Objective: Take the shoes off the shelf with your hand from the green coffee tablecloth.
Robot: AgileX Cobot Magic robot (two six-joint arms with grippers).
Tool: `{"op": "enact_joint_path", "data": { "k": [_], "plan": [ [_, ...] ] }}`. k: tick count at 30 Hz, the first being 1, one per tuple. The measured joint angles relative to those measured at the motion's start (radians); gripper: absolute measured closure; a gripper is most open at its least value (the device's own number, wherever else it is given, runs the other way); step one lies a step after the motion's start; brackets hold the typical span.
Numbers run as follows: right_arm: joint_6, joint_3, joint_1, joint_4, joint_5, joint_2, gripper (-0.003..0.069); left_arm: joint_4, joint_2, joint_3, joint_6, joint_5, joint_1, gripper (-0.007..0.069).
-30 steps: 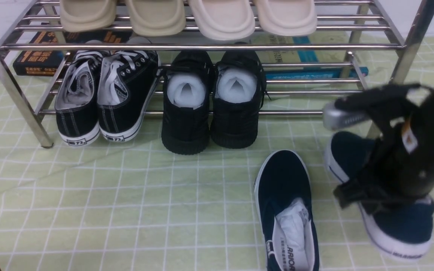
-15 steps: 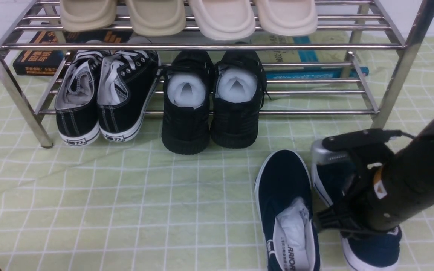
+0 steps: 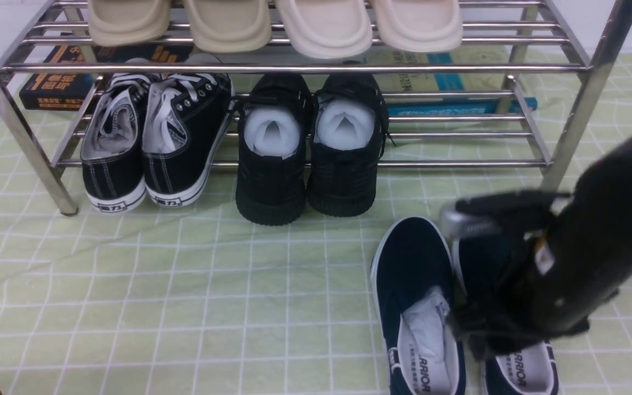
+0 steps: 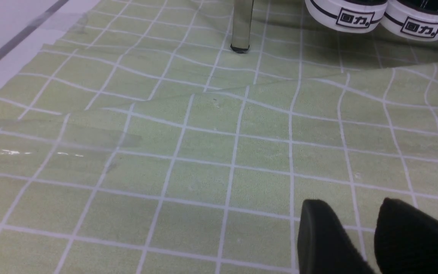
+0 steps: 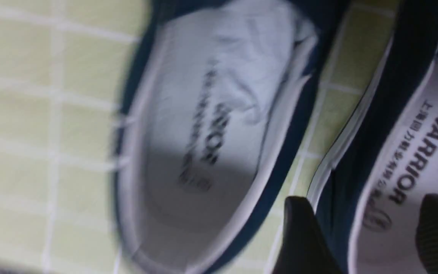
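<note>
Left gripper [image 4: 359, 236]: idle above the cloth [image 3: 184, 285], left of the shelf [image 3: 294, 68]; fingers parted, nothing between.
Shoes [image 3: 420, 307]: both off the shelf, on the cloth in front of its right end, side by side.
Right gripper [image 5: 371, 236]: straddles the right shoe's [image 5: 401, 160] inner wall; not clamped.
Risk: lifting away with it clamped would drag it into its mate.
Surface: wrinkled cloth; could snag soles.
Room: open cloth left of the shoes.

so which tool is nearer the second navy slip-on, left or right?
Right. The right tool straddles the side wall of the second navy slip-on, one finger outside, one inside. The left tool hovers over bare green tablecloth, far off on the robot's left.
</note>
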Motion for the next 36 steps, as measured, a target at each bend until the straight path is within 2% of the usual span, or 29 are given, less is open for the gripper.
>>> {"op": "enact_joint_path", "data": {
  "k": [2,4,6,8,9,10,13,15,18,19,21,25,30,36],
  "plan": [
    [-0.073,-0.078,0.0,-0.006,0.105,-0.06,0.0295,0.0,0.0,0.0,0.0,0.0,0.0,0.0383],
    [-0.126,-0.144,0.0,-0.045,0.204,-0.127,0.0382,0.0,0.0,0.0,0.0,0.0,0.0,0.0383],
    [-0.149,-0.169,0.0,-0.078,0.23,-0.186,0.0464,0.0,0.0,0.0,0.0,0.0,0.0,0.0383],
    [-0.165,-0.174,0.0,-0.141,0.25,-0.292,0.0596,0.0,0.0,0.0,0.0,0.0,0.0,0.0383],
    [-0.164,-0.171,0.0,-0.146,0.251,-0.302,0.0606,0.0,0.0,0.0,0.0,0.0,0.0,0.0383],
    [-0.164,-0.153,0.0,-0.172,0.253,-0.377,0.0657,0.0,0.0,0.0,0.0,0.0,0.0,0.0383],
    [-0.164,-0.079,0.0,-0.185,0.253,-0.552,0.0673,0.0,0.0,0.0,0.0,0.0,0.0,0.0383],
    [-0.162,0.012,0.0,-0.175,0.194,-0.689,0.0673,0.0,0.0,0.0,0.0,0.0,0.0,0.0383],
    [-0.135,0.192,0.0,-0.143,0.014,-0.908,0.0673,0.0,0.0,0.0,0.0,0.0,0.0,0.0383],
    [-0.135,0.206,0.0,-0.141,0.0,-0.922,0.0673,0.0,0.0,0.0,0.0,0.0,0.0,0.0383],
    [-0.107,0.377,0.0,-0.102,-0.177,-1.087,0.0673,0.0,0.0,0.0,0.0,0.0,0.0,0.0383],
    [-0.097,0.629,0.0,-0.068,-0.415,-1.293,0.0671,0.0,0.0,0.0,0.0,0.0,0.0,0.0383],
    [-0.093,0.782,0.0,-0.066,-0.542,-1.423,0.0666,0.0,0.0,0.0,0.0,0.0,0.0,0.0383],
    [-0.093,0.835,0.0,-0.075,-0.562,-1.451,0.0664,0.0,0.0,0.0,0.0,0.0,0.0,0.0383]
  ]
}}
